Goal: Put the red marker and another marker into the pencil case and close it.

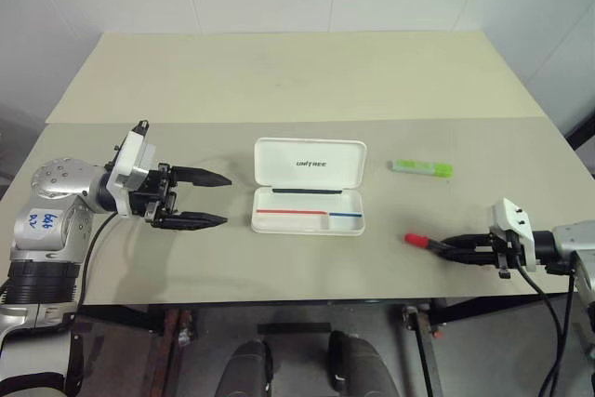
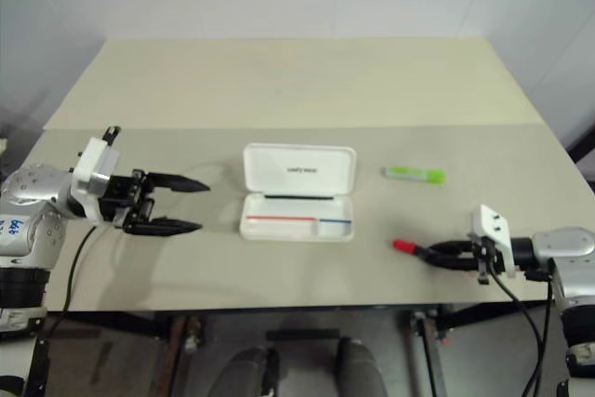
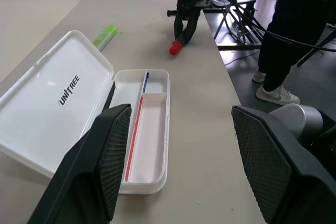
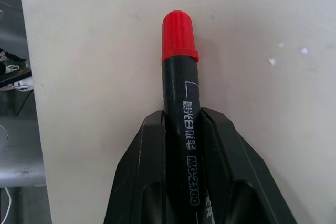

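Readable markings: two items carry print.
We read "UNITREE" in small dark capitals on the inside of the raised lid of the pencil case. On the black barrel of the red marker we make out white print ending in "MG-2160"; the characters before it we cannot read.

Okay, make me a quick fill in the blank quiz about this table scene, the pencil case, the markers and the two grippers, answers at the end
1. The pencil case lies with its lid ____.
2. The right gripper is shut on the ____ marker.
3. The green highlighter lies on the table, on the case's ____ side.
4. The left gripper holds ____.

Missing words: open; red; right; nothing
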Available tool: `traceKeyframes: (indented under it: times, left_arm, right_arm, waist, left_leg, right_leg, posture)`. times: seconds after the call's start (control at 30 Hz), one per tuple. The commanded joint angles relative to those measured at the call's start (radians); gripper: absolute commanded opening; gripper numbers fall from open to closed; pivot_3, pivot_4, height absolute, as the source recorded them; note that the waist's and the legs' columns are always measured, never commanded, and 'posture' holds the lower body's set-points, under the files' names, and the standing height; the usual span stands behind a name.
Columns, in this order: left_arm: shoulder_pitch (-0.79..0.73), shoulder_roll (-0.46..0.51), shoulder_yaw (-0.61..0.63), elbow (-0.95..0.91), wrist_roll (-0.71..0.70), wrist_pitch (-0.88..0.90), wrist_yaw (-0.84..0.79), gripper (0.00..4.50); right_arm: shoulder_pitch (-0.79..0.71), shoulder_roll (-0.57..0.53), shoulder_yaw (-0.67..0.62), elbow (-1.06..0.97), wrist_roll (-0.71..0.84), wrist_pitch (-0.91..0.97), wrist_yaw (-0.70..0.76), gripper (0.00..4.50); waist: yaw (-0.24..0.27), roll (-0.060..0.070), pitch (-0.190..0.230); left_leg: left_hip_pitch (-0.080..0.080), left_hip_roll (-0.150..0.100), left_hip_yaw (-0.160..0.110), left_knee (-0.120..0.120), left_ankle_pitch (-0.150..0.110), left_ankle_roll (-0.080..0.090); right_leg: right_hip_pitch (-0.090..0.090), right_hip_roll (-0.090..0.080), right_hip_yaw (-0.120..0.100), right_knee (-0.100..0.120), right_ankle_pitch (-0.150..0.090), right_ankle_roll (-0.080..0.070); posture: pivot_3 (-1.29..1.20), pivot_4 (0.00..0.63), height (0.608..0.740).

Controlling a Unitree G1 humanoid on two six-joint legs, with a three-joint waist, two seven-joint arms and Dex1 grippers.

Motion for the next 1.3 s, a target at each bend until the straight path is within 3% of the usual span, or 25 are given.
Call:
traceKeyframes:
  times: [0.03,0.2,0.43,0.87,1.3]
  left_arm:
    - [0.006,0.034,0.027,0.039,0.009,-0.052,-0.071,3.18]
    - [0.037,0.062,0.015,0.060,0.023,-0.093,-0.079,3.18]
    - [0.067,0.057,0.036,0.081,0.020,-0.113,-0.036,3.18]
    - [0.133,-0.004,0.064,0.022,0.012,-0.112,0.047,3.18]
    - [0.162,-0.027,0.063,-0.058,0.008,-0.093,0.106,3.18]
  right_arm:
    - [-0.088,0.045,0.004,-0.169,0.061,0.097,-0.037,0.58]
    - [-0.175,0.119,0.046,-0.319,0.087,0.208,-0.074,0.58]
    - [-0.297,0.255,0.144,-0.364,0.086,0.247,-0.082,0.58]
    - [-0.513,0.499,0.281,-0.017,-0.061,0.036,-0.073,0.58]
    - [-0.652,0.562,0.293,0.300,-0.194,-0.153,-0.081,0.58]
  waist:
    - [-0.011,0.000,0.000]
    - [-0.018,0.000,0.000]
    - [-0.002,0.000,0.000]
    - [-0.003,0.000,0.000]
    - [-0.025,0.000,0.000]
  left_leg:
    - [0.001,0.000,0.001,0.000,0.000,0.000]
    - [0.002,0.002,0.001,-0.001,0.000,-0.002]
    - [-0.006,0.000,0.004,0.000,-0.001,0.000]
    - [-0.006,0.001,0.005,0.000,-0.001,-0.001]
    - [-0.006,0.001,0.005,-0.001,-0.001,-0.001]
  right_leg:
    - [0.000,0.000,0.001,0.001,0.000,0.000]
    - [0.000,0.001,0.002,0.002,0.000,-0.001]
    - [-0.009,-0.001,0.003,0.003,0.000,0.000]
    - [-0.010,0.001,0.004,0.009,0.000,0.000]
    - [-0.010,0.001,0.004,0.009,0.000,0.000]
  posture:
    - [0.00,0.150,0.740]
    - [0.00,0.150,0.740]
    - [0.00,0.150,0.740]
    - [0.00,0.150,0.740]
    - [0.00,0.150,0.740]
